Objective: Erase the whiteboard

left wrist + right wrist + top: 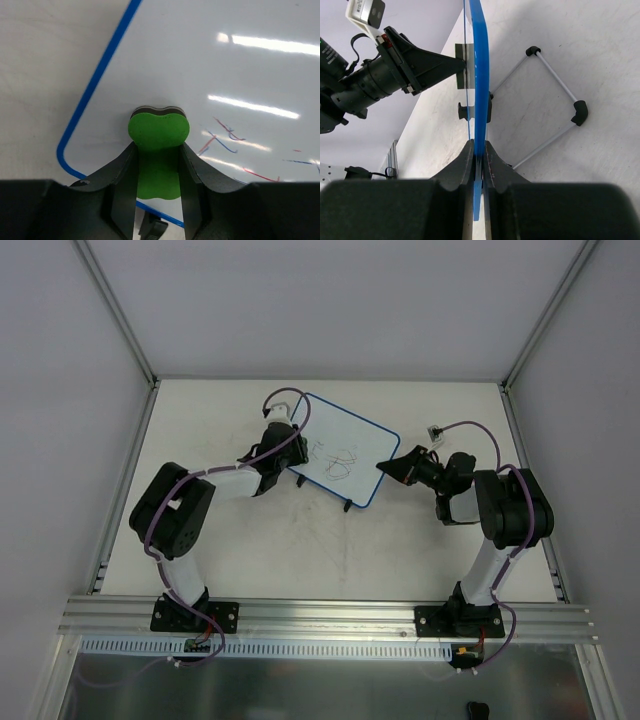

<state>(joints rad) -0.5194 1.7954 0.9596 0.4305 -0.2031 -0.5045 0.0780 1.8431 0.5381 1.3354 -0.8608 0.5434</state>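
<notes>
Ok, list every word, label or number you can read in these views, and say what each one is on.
No text is legible in any view.
whiteboard: only loose scribbles, no letters or numbers.
green eraser: no print showing.
small white label on the left arm: too small to read.

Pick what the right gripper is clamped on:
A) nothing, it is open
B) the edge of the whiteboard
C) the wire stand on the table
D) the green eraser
B: in the right wrist view the right gripper is shut on the blue edge of the whiteboard, while the green eraser sits in the left gripper.
</notes>
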